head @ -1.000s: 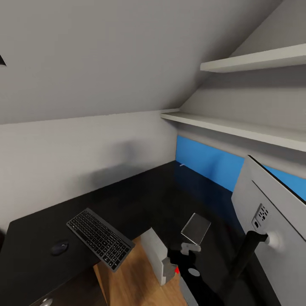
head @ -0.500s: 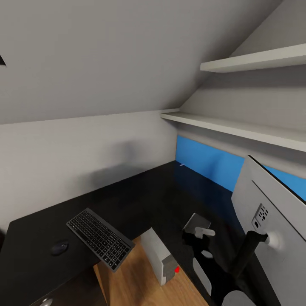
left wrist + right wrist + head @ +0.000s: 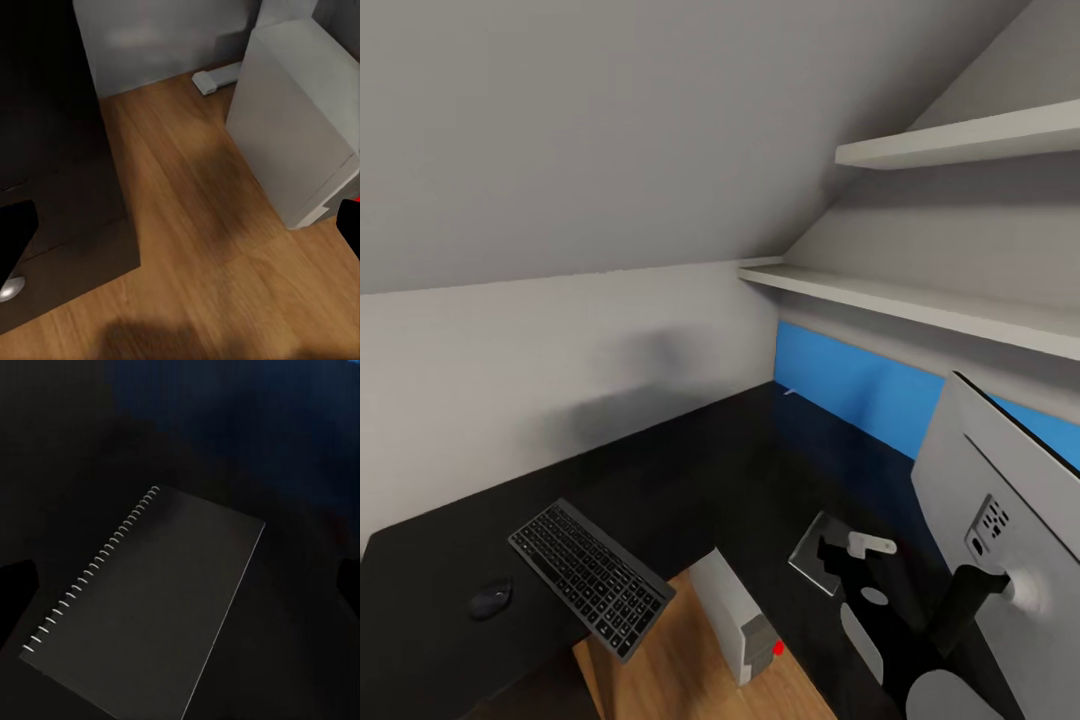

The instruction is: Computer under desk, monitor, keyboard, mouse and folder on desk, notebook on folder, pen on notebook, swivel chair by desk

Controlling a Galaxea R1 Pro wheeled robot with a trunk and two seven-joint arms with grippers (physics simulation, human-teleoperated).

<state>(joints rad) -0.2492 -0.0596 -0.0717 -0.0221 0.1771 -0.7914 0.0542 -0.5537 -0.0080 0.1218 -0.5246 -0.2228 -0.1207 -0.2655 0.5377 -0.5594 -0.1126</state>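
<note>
We see a glossy black L-shaped tabletop (image 3: pixel 690 470) under a sloped grey ceiling, with a blue back panel (image 3: pixel 850 385) and two pale wall shelves (image 3: pixel 920 305). Our right claw (image 3: pixel 857 548), with a pale finger (image 3: pixel 872 546) showing, hovers over a spiral-bound notebook with a dark grey cover (image 3: pixel 150 607) that lies flat on the tabletop directly beneath it; its dark fingertips sit at the two edges of the wrist picture, spread wide apart and holding nothing. Just beside this claw, on its right, stands a wide monitor with a light-grey back and thin black stand (image 3: pixel 1000 500). Well to its left lie a slim dark keyboard with black keys (image 3: pixel 590 575) and, beyond that, a small dark oval mouse (image 3: pixel 491 597). Below the claw, a boxy light-grey computer tower (image 3: pixel 735 615) stands on the wooden floor (image 3: pixel 202 255). Our left claw (image 3: pixel 180 232) points down at that floor near the tower, fingertips wide apart and empty.
</note>
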